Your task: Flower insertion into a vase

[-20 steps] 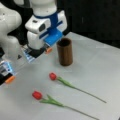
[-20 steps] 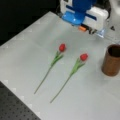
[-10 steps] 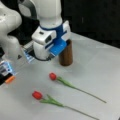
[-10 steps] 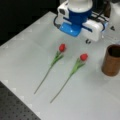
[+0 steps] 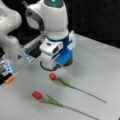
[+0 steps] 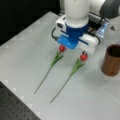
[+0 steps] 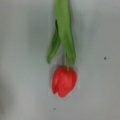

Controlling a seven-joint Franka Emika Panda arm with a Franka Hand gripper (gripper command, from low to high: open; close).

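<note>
Arm shell: glossy white, rounded segments are seen in both front views.
Joint collar: a grey band is set into the white casing at a front view's upper left.
Status light: a small blue glow is seen on the top segment.
Wrist ring: a deep blue band is wrapped below the white cylinder.
Hand body: a white, boxy housing is shown, with dark slots on its face.
Blue block: a bright blue, angular part is fixed under the hand.
Cable: a black loop is seen curving beneath the hand.
Gripper fingertips: small and dark, barely made out.
</note>
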